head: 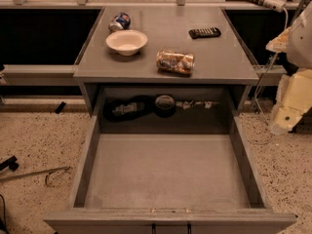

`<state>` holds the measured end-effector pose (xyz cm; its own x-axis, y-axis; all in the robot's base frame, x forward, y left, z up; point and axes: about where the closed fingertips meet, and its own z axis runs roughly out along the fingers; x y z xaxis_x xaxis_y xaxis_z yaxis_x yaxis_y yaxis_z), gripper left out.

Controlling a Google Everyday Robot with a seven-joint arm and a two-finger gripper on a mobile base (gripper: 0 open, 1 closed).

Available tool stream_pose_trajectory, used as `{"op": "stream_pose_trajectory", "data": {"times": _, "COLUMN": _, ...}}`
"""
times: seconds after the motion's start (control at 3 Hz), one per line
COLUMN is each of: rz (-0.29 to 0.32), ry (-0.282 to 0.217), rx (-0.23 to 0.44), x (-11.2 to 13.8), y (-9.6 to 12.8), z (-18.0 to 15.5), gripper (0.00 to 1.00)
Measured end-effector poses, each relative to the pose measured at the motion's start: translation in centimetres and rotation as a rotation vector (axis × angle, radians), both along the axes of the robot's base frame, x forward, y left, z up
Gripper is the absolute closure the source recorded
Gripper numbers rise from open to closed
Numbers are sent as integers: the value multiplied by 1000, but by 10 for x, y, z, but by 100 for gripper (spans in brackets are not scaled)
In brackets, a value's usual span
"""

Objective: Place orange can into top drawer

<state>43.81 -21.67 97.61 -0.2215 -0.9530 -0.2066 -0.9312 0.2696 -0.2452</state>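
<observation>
Jaws you cannot judge: the gripper (286, 112) sits on the pale arm at the right edge, beside the cabinet and well apart from both cans. Your top drawer (165, 174) stands open below the grey countertop (165, 45). On that top sit a white bowl (126, 42), the orange can (175, 62) on its side near the front edge, 1 blue-and-white can (120, 21) and a black remote (204, 32).

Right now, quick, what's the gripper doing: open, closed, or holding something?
The gripper is at the right edge of the view, off to the side of the cabinet top: open or closed cannot be told. The orange can lies on that top, not in it.
</observation>
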Motion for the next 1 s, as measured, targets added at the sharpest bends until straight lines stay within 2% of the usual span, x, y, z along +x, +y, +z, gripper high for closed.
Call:
{"op": "stream_pose_trajectory", "data": {"times": 0.33, "rz": 0, "ry": 0, "rx": 0, "x": 0, "y": 0, "z": 0, "gripper": 0}}
{"op": "stream_pose_trajectory", "data": {"times": 0.67, "rz": 19, "ry": -12, "rx": 12, "x": 16, "y": 13, "z": -13, "gripper": 0}}
{"op": "stream_pose_trajectory", "data": {"times": 1.0, "rz": 39, "ry": -11, "rx": 135, "x": 57, "y": 36, "z": -47, "gripper": 0}}
